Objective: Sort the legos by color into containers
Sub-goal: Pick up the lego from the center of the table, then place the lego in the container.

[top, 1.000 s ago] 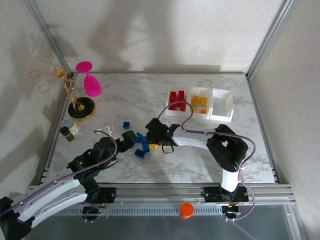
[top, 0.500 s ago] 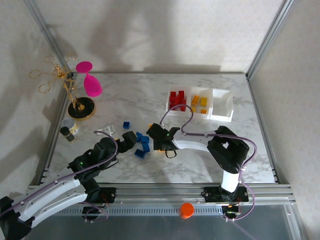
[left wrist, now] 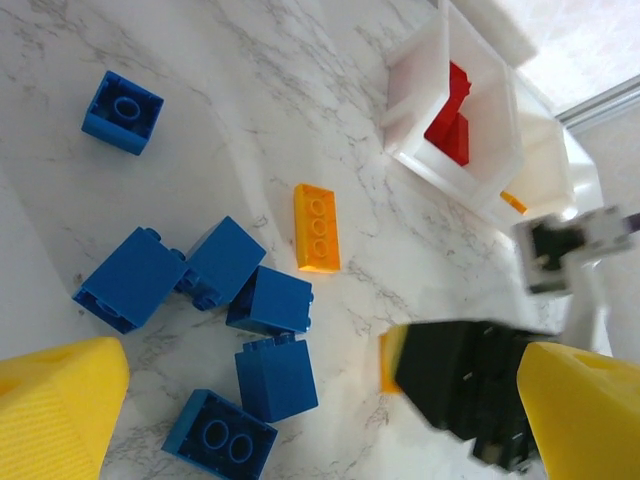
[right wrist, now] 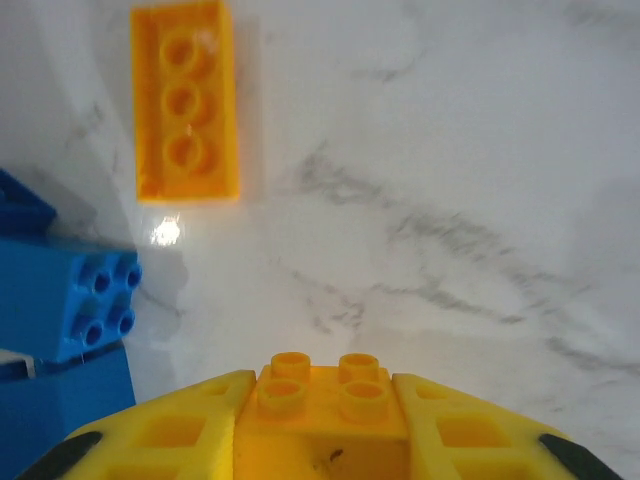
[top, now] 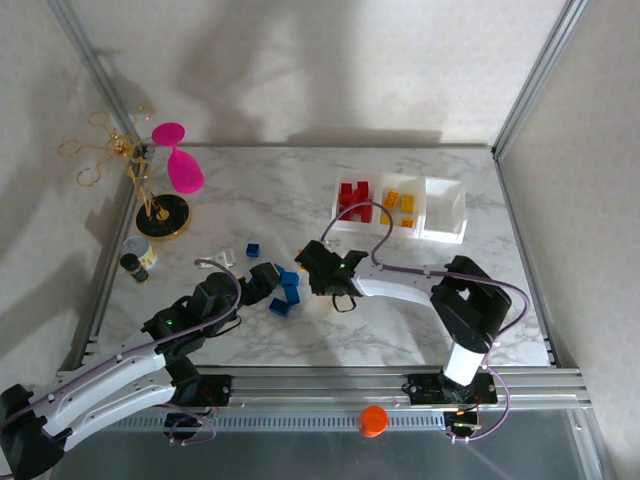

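Toward the near edge of the white marble-look table (top: 400, 320), the left gripper (top: 265, 280) stood wide open and empty. The right gripper (right wrist: 322, 430) was clamped on one small yellow four-stud plastic brick (right wrist: 322, 385). Unsorted at mid-table: six glossy blue bricks (left wrist: 270, 300) and one flat yellow three-stud brick (left wrist: 317, 228). Sorted near the far right corner: the clear, white-rimmed three-bin tray (top: 445, 232) held red bricks (top: 352, 195) (count unclear) in its left bin and about three yellow bricks (top: 400, 205) in the middle; the right bin looked empty.
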`<state>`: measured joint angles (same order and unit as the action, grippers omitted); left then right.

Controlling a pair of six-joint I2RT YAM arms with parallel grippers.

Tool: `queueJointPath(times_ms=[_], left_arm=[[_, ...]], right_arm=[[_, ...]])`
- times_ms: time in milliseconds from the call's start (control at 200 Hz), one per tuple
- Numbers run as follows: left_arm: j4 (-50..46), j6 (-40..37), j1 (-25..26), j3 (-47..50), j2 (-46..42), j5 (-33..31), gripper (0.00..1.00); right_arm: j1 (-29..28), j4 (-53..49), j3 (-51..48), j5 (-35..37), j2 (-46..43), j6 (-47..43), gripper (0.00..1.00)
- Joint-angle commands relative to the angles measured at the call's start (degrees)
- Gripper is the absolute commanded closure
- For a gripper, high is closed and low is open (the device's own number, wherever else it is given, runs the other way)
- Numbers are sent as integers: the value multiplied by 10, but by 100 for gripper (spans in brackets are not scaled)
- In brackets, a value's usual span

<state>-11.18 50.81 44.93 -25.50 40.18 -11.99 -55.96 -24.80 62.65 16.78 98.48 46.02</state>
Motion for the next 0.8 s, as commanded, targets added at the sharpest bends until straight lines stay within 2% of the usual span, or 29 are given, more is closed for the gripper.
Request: queueJointPath(times_ms=[0, 170, 250, 391, 626, 726, 791], left_arm=[[29, -19, 2, -31, 22, 20, 0], [58, -35, 2, -56, 69, 39, 0], [77, -39, 2, -64, 91, 45, 0], [98, -46, 2, -83, 129, 53, 0], [120, -57, 1, -110, 176, 51, 0], [120, -60, 1, -120, 192, 51, 0], [122, -60, 0, -121, 196, 52, 0]], right_arm=[[48, -28, 11, 45, -39, -34, 70], [157, -4, 19, 59, -72, -86, 68], [220, 5, 39, 66, -61, -108, 68], [295, 49, 73, 54, -20, -155, 68], [367, 51, 201, 60, 113, -198, 66], [387, 44, 232, 55, 142, -197, 66], [390, 62, 227, 52, 141, -204, 58]])
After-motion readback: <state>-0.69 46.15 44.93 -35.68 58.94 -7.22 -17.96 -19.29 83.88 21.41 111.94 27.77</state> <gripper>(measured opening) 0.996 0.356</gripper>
